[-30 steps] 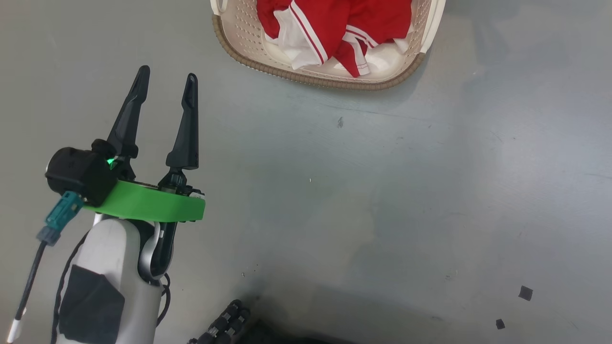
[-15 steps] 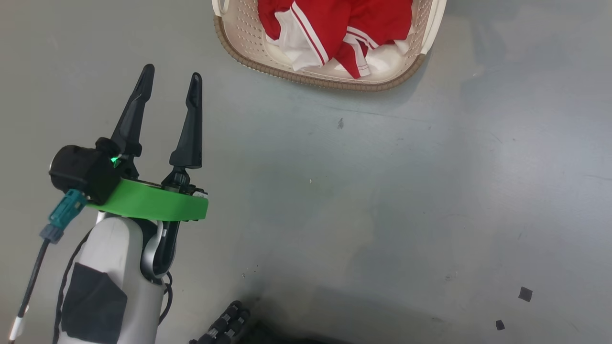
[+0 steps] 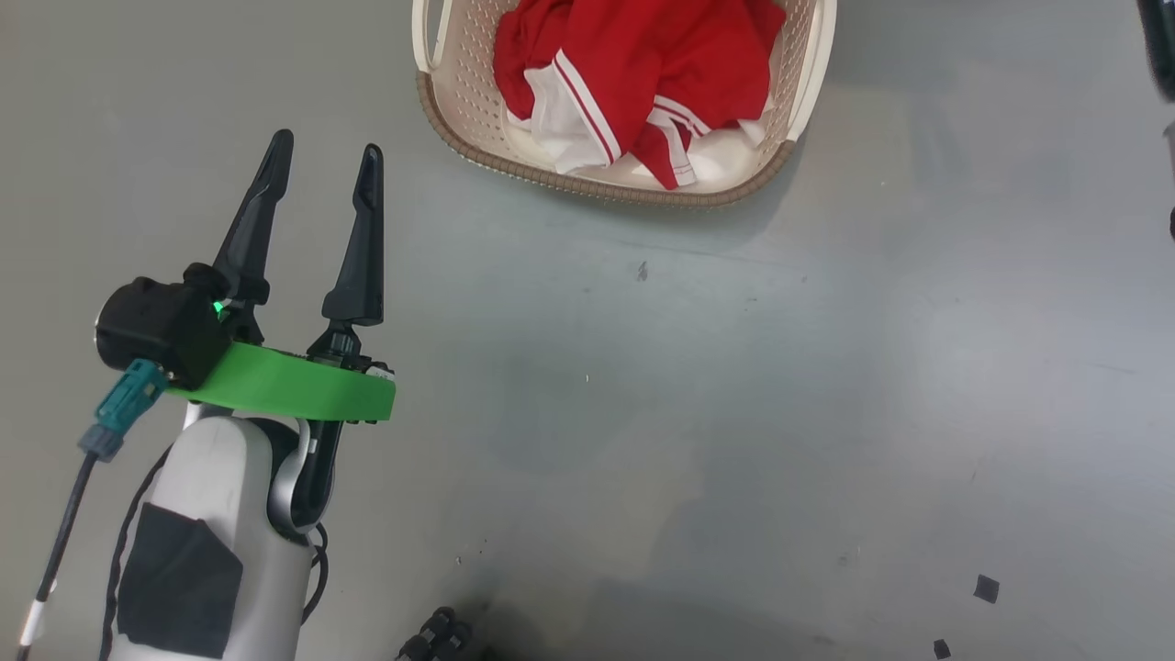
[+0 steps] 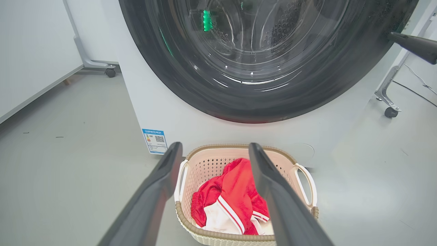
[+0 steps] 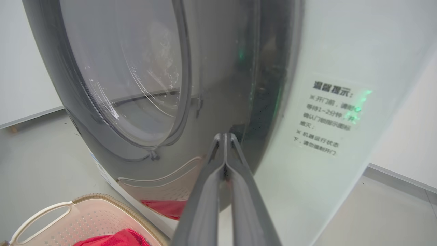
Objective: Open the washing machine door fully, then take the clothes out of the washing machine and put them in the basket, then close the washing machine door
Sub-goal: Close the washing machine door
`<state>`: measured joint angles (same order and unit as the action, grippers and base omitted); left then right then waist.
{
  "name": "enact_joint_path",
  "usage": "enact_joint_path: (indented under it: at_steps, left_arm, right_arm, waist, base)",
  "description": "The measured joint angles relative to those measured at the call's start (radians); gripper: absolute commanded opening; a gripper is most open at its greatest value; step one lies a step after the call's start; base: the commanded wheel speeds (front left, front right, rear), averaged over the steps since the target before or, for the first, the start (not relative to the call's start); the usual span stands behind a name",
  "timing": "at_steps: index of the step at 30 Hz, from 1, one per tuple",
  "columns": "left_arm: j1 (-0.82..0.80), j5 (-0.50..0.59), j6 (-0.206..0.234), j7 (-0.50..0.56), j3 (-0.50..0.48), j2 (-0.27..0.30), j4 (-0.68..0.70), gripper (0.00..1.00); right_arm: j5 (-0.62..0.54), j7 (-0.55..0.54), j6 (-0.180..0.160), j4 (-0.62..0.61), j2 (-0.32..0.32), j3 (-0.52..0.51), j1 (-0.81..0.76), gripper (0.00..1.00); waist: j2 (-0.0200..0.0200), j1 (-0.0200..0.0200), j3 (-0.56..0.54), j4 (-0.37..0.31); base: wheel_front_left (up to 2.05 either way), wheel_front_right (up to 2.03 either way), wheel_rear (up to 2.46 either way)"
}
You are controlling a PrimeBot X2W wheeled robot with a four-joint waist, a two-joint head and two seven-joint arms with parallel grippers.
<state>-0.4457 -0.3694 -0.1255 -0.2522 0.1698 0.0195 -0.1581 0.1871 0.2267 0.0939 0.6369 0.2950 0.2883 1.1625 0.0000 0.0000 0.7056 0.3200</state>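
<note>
Last step in hand, I'd say, i.e. shutting the door; the clothes (image 3: 643, 83) lie heaped in the basket (image 3: 587, 184), red w/ white panels, so the unloading looks done; the basket stands on the floor (image 3: 734, 413) just in front of the washing machine (image 4: 164, 112), below the door and beside the small blue label (image 4: 155, 140).

The washing machine door (image 4: 239, 102) looks swung home, black rim lying against the white front; whether the latch has caught can't be told from these views.

Right gripper (image 5: 225, 136): fingers pressed together, nothing between them; tip sits at the outer edge of the door's glossy rim, approx. where rim meets the white panel; looks to be touching, though contact isn't certain; in the left wrist view its dark tip reaches that same rim edge from the side.

Left gripper (image 3: 323, 151): fingers spread wide, holding nothing, touching nothing; hovers over bare floor, well apart from the basket, pointing toward basket and machine.

Next move, as I judge it: a firm, square push on the rim w/ the closed right fingers until the door seats; push near the latch side, not on the glass bowl; tip could skid on the glossy rim, so keep it straight on; then draw the arm back clear of the basket; left arm prob. needs nothing more.
</note>
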Motion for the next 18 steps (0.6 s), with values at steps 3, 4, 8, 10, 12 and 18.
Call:
enact_joint_path:
  at_steps: [3, 4, 8, 10, 12, 18]
  left_arm:
    - [0.0, 0.0, 0.0, 0.0, -0.003, 0.0, -0.011, 1.0]
    - [0.0, 0.0, 0.0, 0.0, -0.003, 0.0, -0.016, 1.0]
    - [0.005, 0.003, 0.0, 0.0, -0.005, 0.0, -0.031, 1.0]
    - [0.009, 0.013, 0.0, 0.0, -0.006, 0.0, -0.037, 1.0]
    - [0.021, 0.021, 0.0, 0.0, -0.009, 0.0, -0.046, 1.0]
    - [0.063, 0.028, 0.0, 0.0, -0.025, 0.001, -0.068, 1.0]
  right_arm:
    - [0.011, 0.009, 0.0, 0.024, -0.001, -0.005, -0.057, 0.0]
    - [0.02, 0.013, 0.0, 0.029, -0.007, -0.007, -0.077, 0.0]
    - [0.027, 0.021, 0.001, 0.035, -0.038, 0.002, -0.158, 0.0]
    - [0.042, 0.022, 0.002, 0.034, -0.051, 0.005, -0.198, 0.0]
    - [0.053, 0.023, 0.002, 0.033, -0.062, 0.005, -0.237, 0.0]
    - [0.075, 0.025, 0.002, 0.024, -0.095, 0.002, -0.337, 0.0]
  waist:
    - [0.0, 0.0, -0.028, -0.005]
    - [0.0, 0.0, -0.039, -0.008]
    - [0.0, 0.0, -0.085, -0.018]
    - [0.0, 0.0, -0.11, -0.025]
    - [0.0, 0.0, -0.136, -0.033]
    - [0.0, 0.0, -0.201, -0.057]
  base:
    - [0.0, 0.0, 0.0]
    - [0.0, 0.0, 0.0]
    - [0.0, 0.0, 0.0]
    - [0.0, 0.0, 0.0]
    - [0.0, 0.0, 0.0]
    - [0.0, 0.0, 0.0]
